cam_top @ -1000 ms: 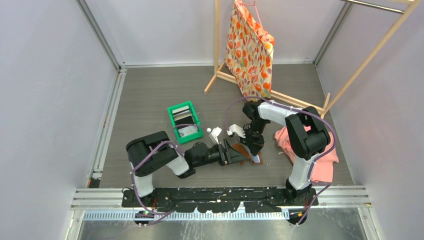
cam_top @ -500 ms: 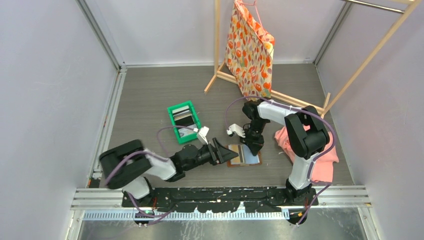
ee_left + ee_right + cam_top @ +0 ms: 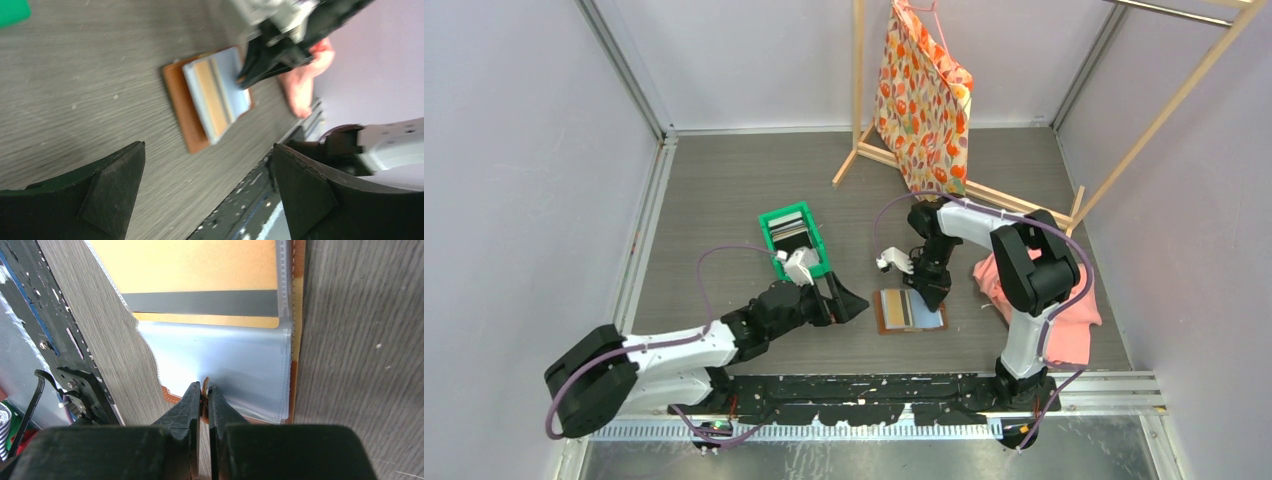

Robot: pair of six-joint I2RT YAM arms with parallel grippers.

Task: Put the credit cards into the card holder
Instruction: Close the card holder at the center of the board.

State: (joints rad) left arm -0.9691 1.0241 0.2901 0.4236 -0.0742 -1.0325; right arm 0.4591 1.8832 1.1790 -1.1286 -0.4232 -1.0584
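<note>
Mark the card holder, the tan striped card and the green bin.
card holder (image 3: 181, 107): left wrist view, bare brown leather cover.
tan card (image 3: 200, 265): right wrist view, tan face above the grey stripe.
green bin (image 3: 784, 210): top external view, far rim.

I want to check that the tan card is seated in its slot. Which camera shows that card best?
Right wrist: the tan card is close up, with its grey stripe and lower edge sharp. Left wrist shows it inside the card holder, but blurred. Top external shows it only as a small tan strip.
</note>
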